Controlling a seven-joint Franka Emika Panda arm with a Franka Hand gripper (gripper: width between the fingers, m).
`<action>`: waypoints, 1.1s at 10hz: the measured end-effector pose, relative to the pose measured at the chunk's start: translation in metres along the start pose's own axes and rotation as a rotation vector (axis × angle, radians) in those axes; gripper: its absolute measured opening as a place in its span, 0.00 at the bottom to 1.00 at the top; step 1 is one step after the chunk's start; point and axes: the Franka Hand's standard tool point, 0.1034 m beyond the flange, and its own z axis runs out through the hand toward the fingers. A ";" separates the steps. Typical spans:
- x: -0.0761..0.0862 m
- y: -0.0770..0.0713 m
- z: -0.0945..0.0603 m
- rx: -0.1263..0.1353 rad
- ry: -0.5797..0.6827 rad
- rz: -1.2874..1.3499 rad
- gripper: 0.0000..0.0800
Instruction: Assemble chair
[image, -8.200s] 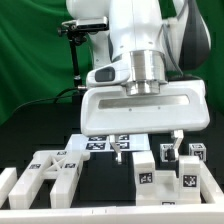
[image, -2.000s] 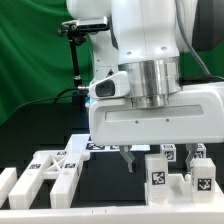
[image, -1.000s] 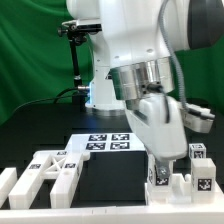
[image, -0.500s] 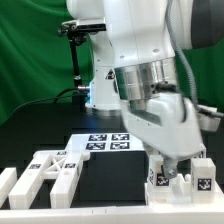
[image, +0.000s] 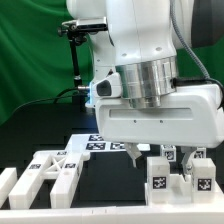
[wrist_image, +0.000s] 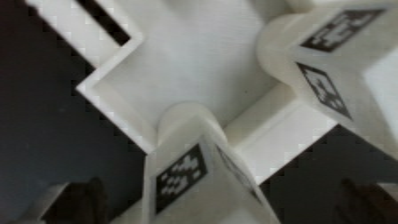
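Observation:
The chair is loose white parts with black-and-white tags. In the exterior view, two upright tagged blocks (image: 158, 172) (image: 201, 173) stand at the front right, and a frame with two long bars lies at the front left. My gripper (image: 152, 156) hangs level over the nearer right block, with a dark finger (image: 133, 155) on its left side. In the wrist view the gripper (wrist_image: 217, 208) is open. A tagged white block (wrist_image: 196, 170) stands between the dark fingers (wrist_image: 71, 202) without touching them. Behind it lie a notched white slab (wrist_image: 187, 70) and another tagged piece (wrist_image: 329, 65).
The marker board (image: 100, 143) lies on the black table behind the parts. A white rail (image: 60, 212) runs along the front edge. A black stand (image: 76, 60) and green curtain are at the back.
One second ago the hand was twisted over the right blocks. Now it has turned back square, with its fingers hanging either side of the nearer block.

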 end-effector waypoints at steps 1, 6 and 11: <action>0.003 0.001 0.001 -0.020 0.006 -0.161 0.81; 0.006 0.001 0.000 -0.020 0.012 -0.092 0.52; 0.004 0.003 0.001 -0.015 0.026 0.473 0.36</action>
